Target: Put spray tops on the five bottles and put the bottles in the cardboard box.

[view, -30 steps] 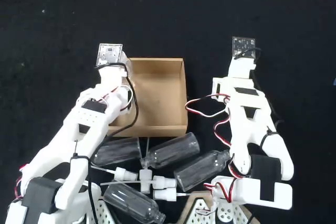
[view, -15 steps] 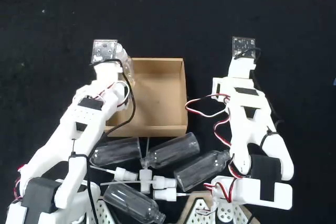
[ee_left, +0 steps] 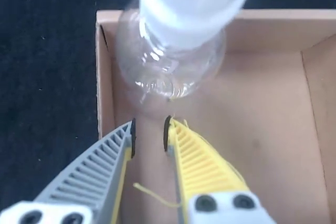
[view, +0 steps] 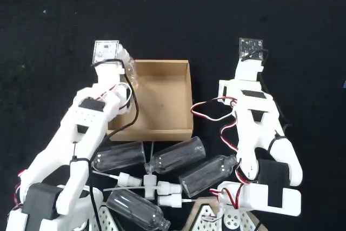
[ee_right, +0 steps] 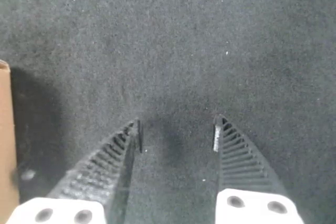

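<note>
Over the back-left corner of the cardboard box (view: 162, 98), my left gripper (ee_left: 149, 132) has its fingers parted by a narrow gap with nothing between them. One clear bottle (ee_left: 170, 61) sits just past the fingertips, inside the box against that corner; from the high view it stands upright. Part of it close to the wrist camera is blurred, so can't tell whether it has a spray top on. My right gripper (ee_right: 177, 127) is partly open and holds nothing, hanging over bare black table (ee_right: 210, 35) to the right of the box, well apart from the bottles. Four more bottles lie on their sides on the table in front of the box: one (view: 120, 155) near the box's front-left corner, one (view: 175, 155) just right of it, one (view: 208, 175) further right by my right arm's base, and one (view: 138, 209) nearest the front edge. None of these four has a top on. Loose spray tops (view: 162, 189) lie in a cluster between those bottles, dip tubes pointing different ways; exact count is hard to tell.
</note>
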{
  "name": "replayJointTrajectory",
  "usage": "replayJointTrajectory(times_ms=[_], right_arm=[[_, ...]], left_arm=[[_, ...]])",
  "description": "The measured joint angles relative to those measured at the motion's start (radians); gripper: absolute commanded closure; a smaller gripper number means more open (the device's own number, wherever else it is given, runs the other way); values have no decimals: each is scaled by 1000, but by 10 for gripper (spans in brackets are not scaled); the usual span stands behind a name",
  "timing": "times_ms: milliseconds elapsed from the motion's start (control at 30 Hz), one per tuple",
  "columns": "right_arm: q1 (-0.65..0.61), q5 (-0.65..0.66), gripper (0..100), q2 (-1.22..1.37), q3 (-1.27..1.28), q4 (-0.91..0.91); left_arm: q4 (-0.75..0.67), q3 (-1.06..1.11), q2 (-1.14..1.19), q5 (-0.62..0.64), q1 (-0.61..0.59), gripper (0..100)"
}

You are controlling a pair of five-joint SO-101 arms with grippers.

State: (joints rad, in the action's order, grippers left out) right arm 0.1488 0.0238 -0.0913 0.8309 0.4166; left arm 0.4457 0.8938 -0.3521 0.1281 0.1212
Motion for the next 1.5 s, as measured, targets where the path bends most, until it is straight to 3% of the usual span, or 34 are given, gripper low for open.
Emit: replayJointTrajectory(times_ms=[367,567,733,900,1067,1267,1500], right_arm=[[0,0,804,0,0,0],[0,0,804,0,0,0],[0,0,804,0,0,0],[23,2,804,0,0,0],[48,0,804,0,0,0],[51,0,804,0,0,0],[51,0,804,0,0,0]], left_arm=[[241,-26,-209,-35,-2,894],[514,-55,-381,-339,-40,894],[853,-110,-477,-618,-46,894],[1108,-135,-516,-766,18,894],[1178,-135,-516,-796,64,881],[1206,-92,-519,-899,72,698],[1198,20,-532,-1097,25,735]])
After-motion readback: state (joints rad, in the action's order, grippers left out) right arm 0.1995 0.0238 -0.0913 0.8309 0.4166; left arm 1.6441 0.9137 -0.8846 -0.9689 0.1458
